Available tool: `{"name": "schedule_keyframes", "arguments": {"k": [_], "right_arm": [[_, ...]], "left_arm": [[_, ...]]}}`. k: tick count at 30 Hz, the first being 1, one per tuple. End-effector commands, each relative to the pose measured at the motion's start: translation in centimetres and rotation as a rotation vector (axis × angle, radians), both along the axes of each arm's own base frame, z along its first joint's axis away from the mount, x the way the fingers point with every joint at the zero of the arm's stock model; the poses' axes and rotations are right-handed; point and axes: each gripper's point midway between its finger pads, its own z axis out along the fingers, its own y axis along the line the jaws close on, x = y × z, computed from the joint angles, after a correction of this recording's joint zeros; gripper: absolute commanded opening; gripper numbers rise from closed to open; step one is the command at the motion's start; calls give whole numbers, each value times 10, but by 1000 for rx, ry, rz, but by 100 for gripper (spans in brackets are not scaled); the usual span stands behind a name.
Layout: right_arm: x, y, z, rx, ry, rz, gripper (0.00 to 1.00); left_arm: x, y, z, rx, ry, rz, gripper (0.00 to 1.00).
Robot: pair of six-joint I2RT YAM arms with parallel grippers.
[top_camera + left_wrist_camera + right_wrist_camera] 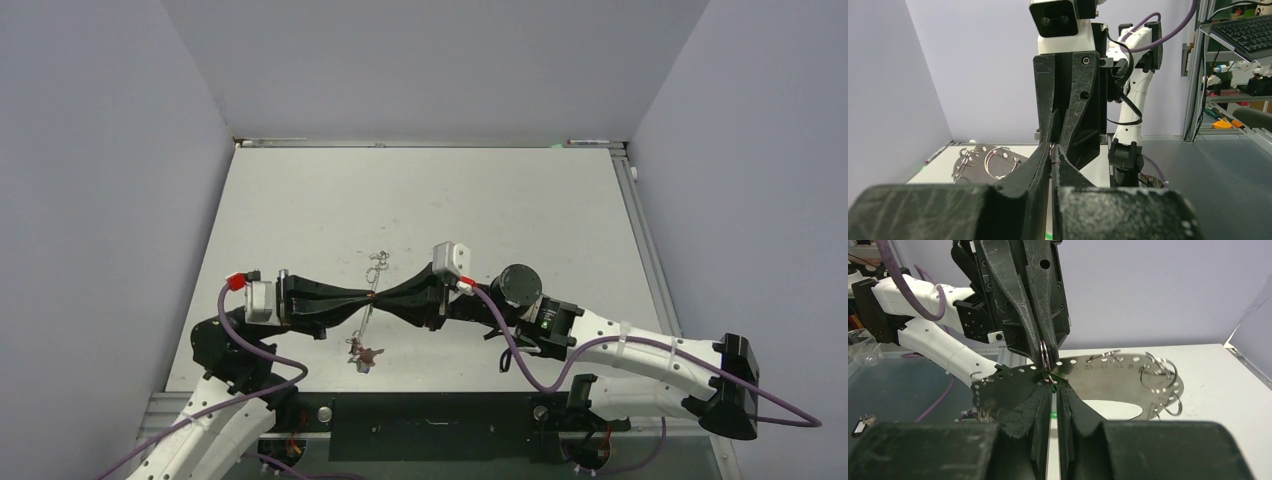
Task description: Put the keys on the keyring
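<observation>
a white table point(450, 200) sits between pale lilac walls. over its middle my left claw point(1052, 150) and right claw point(1054, 385) meet tip to tip. both are squeezed narrow on the keyring point(1108, 372), at a small split ring point(1044, 351) on its rim. the keyring is a thin flat metal oval with punched holes. i judge it light, stiff and slick, apt to pivot in a pinch, so the flat rim is the best hold. from above it shows edge-on, its long axis running far to near and drifting left toward me. the keys point(363, 355) seem to dangle at its near end, too small to tell colours.
</observation>
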Motion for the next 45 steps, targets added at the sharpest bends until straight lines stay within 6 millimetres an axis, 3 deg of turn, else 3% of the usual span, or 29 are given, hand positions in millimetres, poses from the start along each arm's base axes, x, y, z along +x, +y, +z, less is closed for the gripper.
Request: {"name": "schedule_keyframes", "arguments": {"k": [1,7,12,15,24,31,45], "right_arm": [[-6,9,7,15,1,55,10],[-4,10,8,10,-3,51,12],[-3,4,8,-8,-18,31,33],[-4,-3,12,-12,-45,20,38],[-19,-15,35,58,-166,74,39],[-6,-11,48,109,-184,11,38],[-1,7,51,115,-193,26,31]], "left_arm": [[-7,11,29,-101,-80,31,0],[-7,12,29,-102,-84,37,0],[-7,13,28,-99,-87,43,0],[-7,13,28,-98,-87,45,0],[-6,12,27,-96,-85,45,0],[-4,12,26,-94,-77,46,0],[-2,12,25,-90,-72,54,0]]}}
